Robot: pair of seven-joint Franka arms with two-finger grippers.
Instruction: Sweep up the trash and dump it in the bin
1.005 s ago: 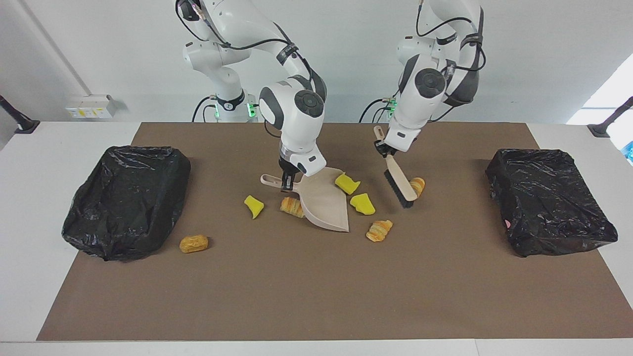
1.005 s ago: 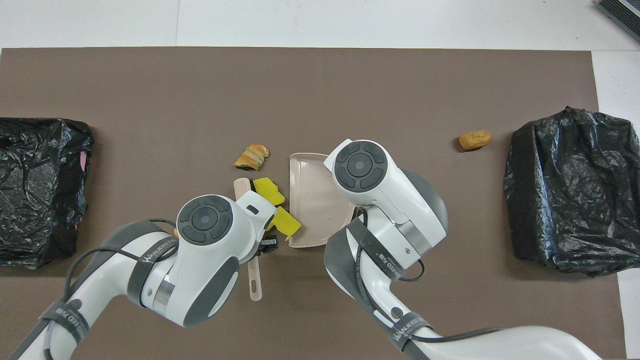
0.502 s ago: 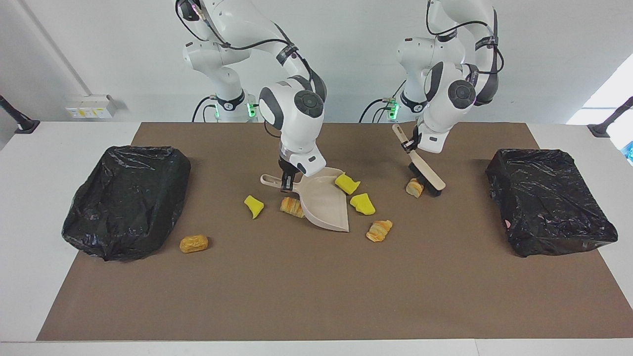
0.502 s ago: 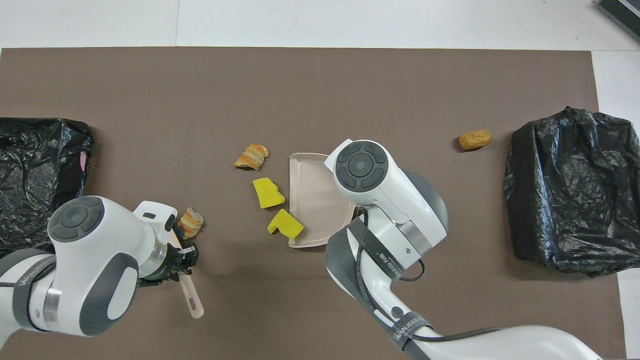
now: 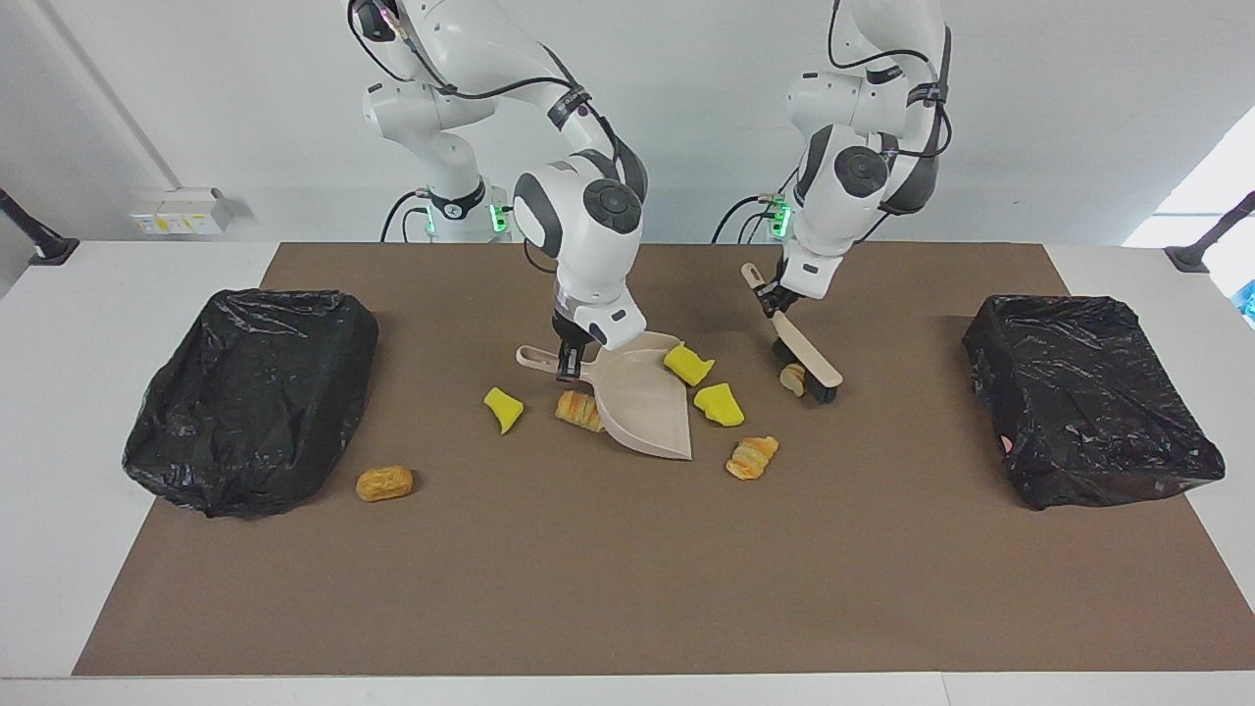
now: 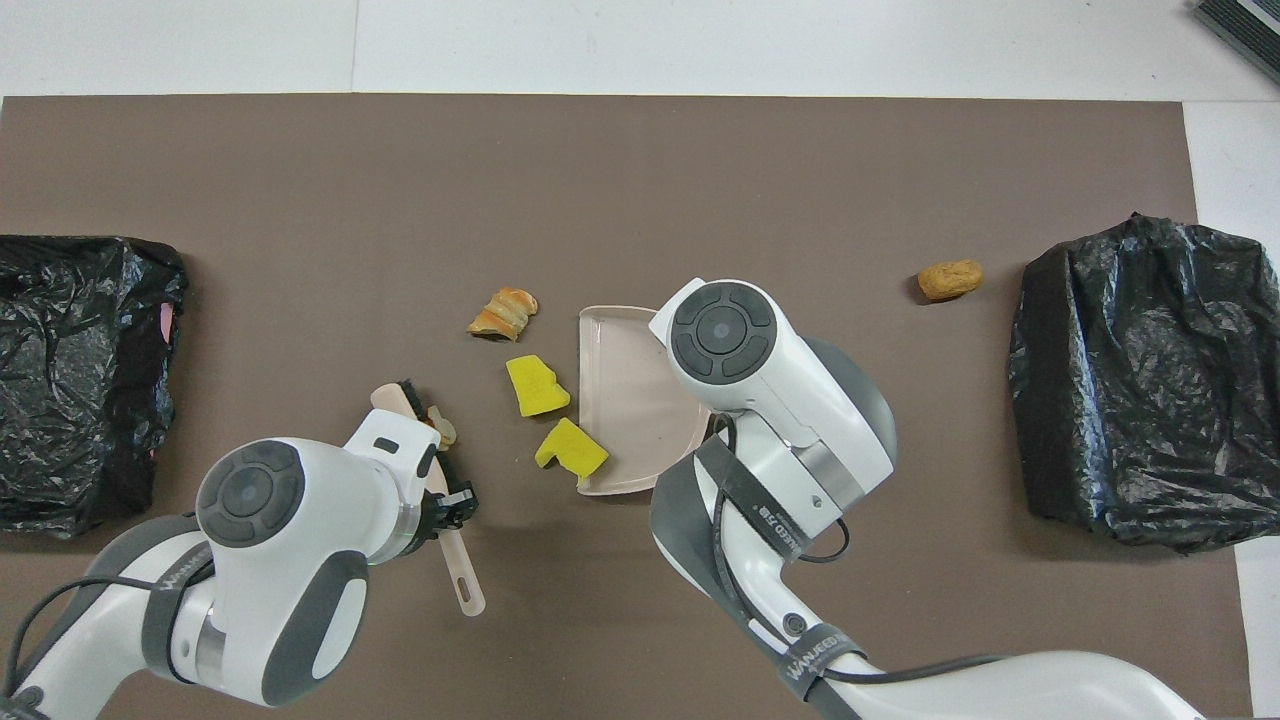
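Okay, starting at the right arm's end of the table: the bin there, the golden bun next to it and the lone yellow wedge haven't budged, all well away from any fingers. The right gripper hasn't moved either. Its fingers are pinched on the handle of the dustpan, which sits tipped with its lip on the mat. One striped pastry sits just below those fingers against the pan's side, and two yellow sponge bits and a croissant piece lie by the pan's open edge. The overhead view shows the pan empty. The real change is at the left gripper, fingers clamped on the handle of the brush. A second ago the bristles sat between the last pastry bit and the pan. Now that bit is on the pan side of the bristles, just under the fingers, and it's been nudged closer to the pan. So I'd say the sweep has properly started, but nothing's collected yet and the bin at the left arm's end is waiting.
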